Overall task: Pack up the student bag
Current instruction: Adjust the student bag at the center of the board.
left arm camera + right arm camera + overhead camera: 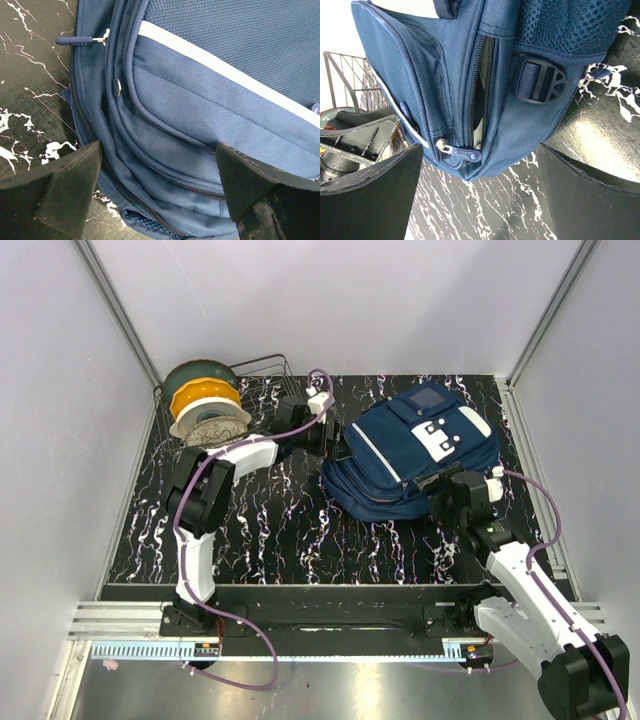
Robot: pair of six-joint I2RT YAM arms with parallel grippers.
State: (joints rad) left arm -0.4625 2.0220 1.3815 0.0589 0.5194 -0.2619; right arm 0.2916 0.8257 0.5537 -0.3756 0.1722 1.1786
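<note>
The student bag point(410, 455), navy blue with white stripes and white patches, lies flat on the black marbled table. My left gripper point(335, 440) is open at the bag's left edge, its jaws spread over the bag's folded fabric and zippers point(165, 165). A zipper pull point(82, 39) lies at the upper left in the left wrist view. My right gripper point(447, 490) is open at the bag's near right corner. The right wrist view shows a partly open zipper point(481, 100), its pull tab point(465, 153) between the jaws, and a strap buckle point(540, 80).
A wire rack point(255, 375) at the back left holds a stack of bowls and plates point(205, 400); it also shows in the right wrist view point(350, 80). White walls enclose the table on three sides.
</note>
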